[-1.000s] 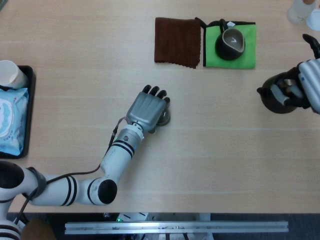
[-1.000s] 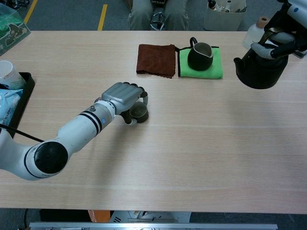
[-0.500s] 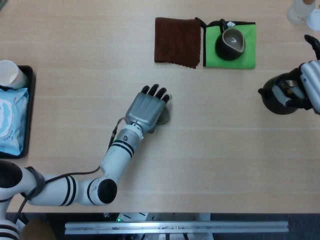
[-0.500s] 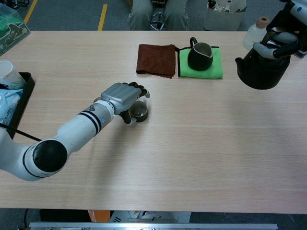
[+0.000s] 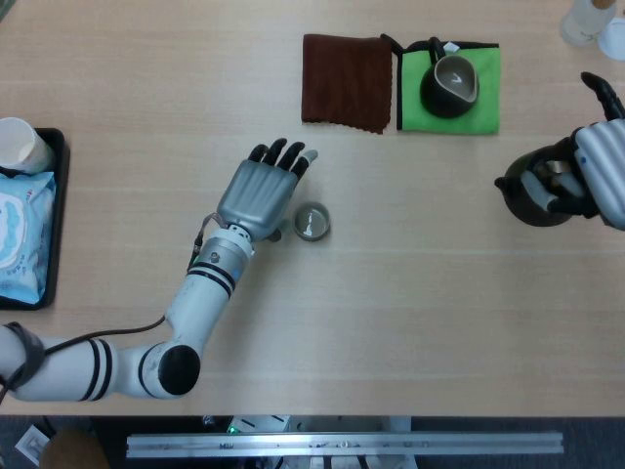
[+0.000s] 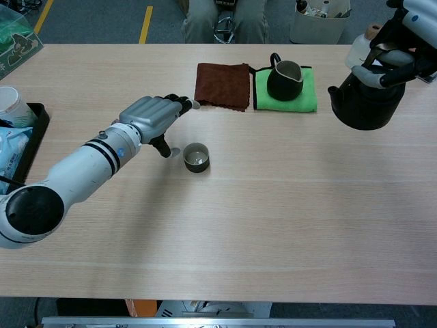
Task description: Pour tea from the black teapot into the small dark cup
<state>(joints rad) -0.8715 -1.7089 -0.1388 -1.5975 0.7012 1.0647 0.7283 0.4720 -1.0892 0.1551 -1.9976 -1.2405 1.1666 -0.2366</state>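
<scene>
The small dark cup (image 5: 312, 222) (image 6: 196, 158) stands alone on the table, near the middle. My left hand (image 5: 262, 191) (image 6: 151, 117) hovers just to its left with fingers spread, holding nothing. At the far right my right hand (image 5: 581, 181) (image 6: 399, 51) grips the handle of the black teapot (image 5: 533, 195) (image 6: 365, 104), which hangs above the table with its spout toward the left.
A dark pitcher (image 5: 449, 84) (image 6: 284, 80) stands on a green cloth (image 5: 480, 98) (image 6: 308, 92), with a brown cloth (image 5: 346, 81) (image 6: 221, 85) beside it at the back. A black tray (image 5: 54, 210) holding a wipes packet and a paper cup (image 5: 21, 145) is at the left edge. White containers (image 5: 591, 24) stand at the back right.
My left hand let go of the small cup and drew back to the left, opening its fingers. The teapot in my right hand shifted slightly left.
</scene>
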